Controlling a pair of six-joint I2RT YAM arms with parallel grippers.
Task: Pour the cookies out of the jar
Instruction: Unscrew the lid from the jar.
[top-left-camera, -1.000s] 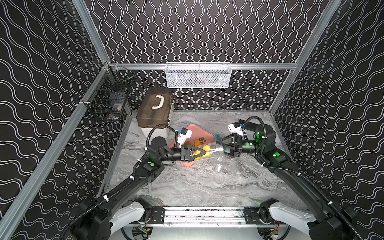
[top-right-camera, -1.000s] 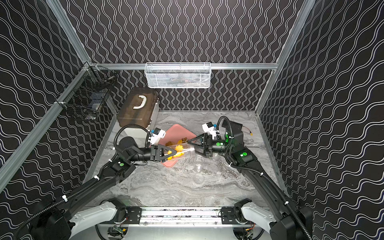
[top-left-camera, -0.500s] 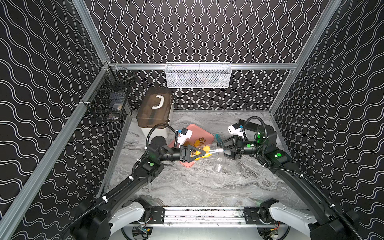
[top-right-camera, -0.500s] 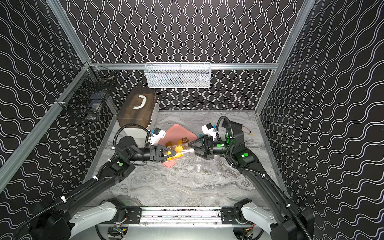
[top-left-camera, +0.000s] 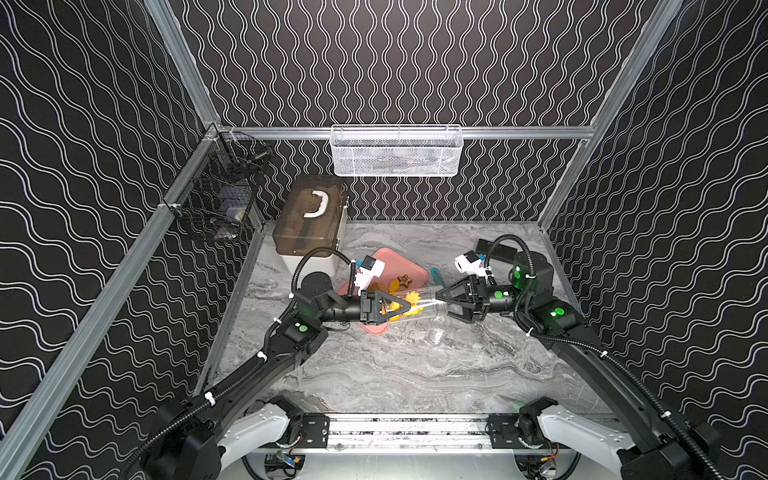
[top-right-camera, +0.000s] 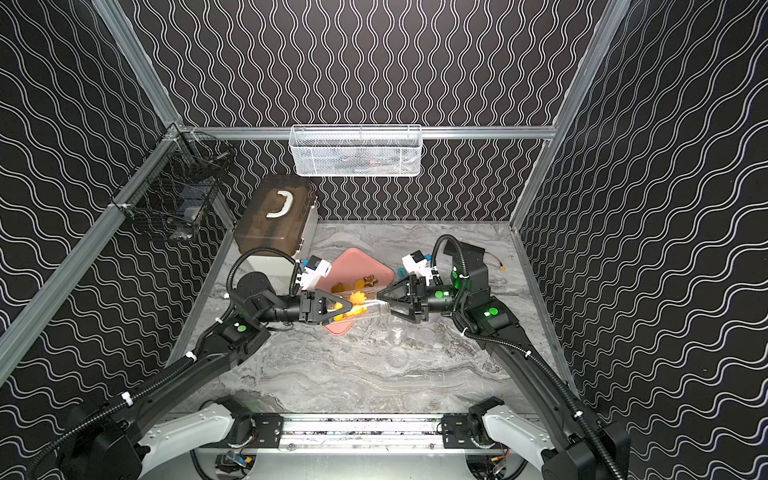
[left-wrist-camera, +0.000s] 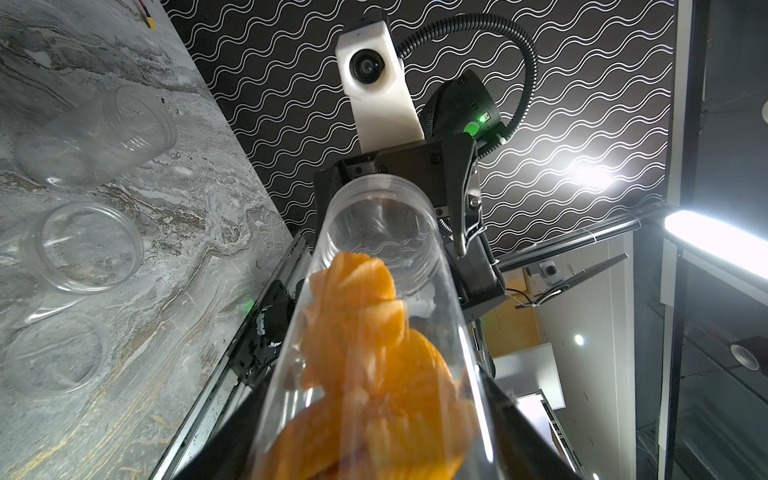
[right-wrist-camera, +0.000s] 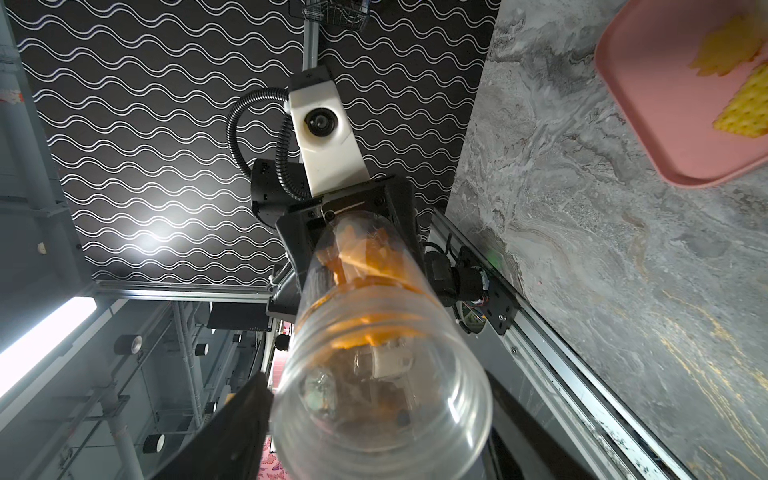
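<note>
Narrower than a second ago, the jaws of the right gripper (top-left-camera: 441, 303) straddle the threaded end of the clear jar (top-left-camera: 424, 306); whether they press it cannot be told. The left gripper (top-left-camera: 399, 311) clamps the jar level, near the pink tray (top-left-camera: 417, 269), with orange cookies (top-left-camera: 412, 299) inside.

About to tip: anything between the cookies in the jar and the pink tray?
The right pincer straddles the threaded end of the jar, where the cookies would exit; whether a clear lid closes it, I cannot tell. Nothing else shows before the pink tray.
</note>
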